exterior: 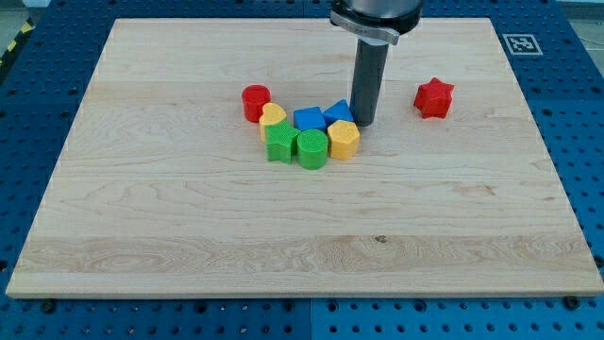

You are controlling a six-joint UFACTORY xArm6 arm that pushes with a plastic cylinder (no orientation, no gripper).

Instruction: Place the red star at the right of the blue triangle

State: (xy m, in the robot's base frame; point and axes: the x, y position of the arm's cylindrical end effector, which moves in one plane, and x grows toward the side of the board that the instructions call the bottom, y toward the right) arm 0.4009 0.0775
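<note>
The red star (434, 98) lies alone on the wooden board toward the view's right. The blue triangle (338, 112) sits at the right end of a tight cluster near the board's middle. My tip (364, 123) rests on the board just right of the blue triangle and above the yellow hexagon (343, 139), close to or touching them. The red star is about 75 pixels to the right of my tip, apart from it.
The cluster also holds a blue cube (309, 120), a yellow block (273, 117), a red cylinder (256, 102), a green star-like block (280, 142) and a green cylinder (312, 148). The board (189, 246) lies on a blue pegboard; a marker tag (522, 43) sits at top right.
</note>
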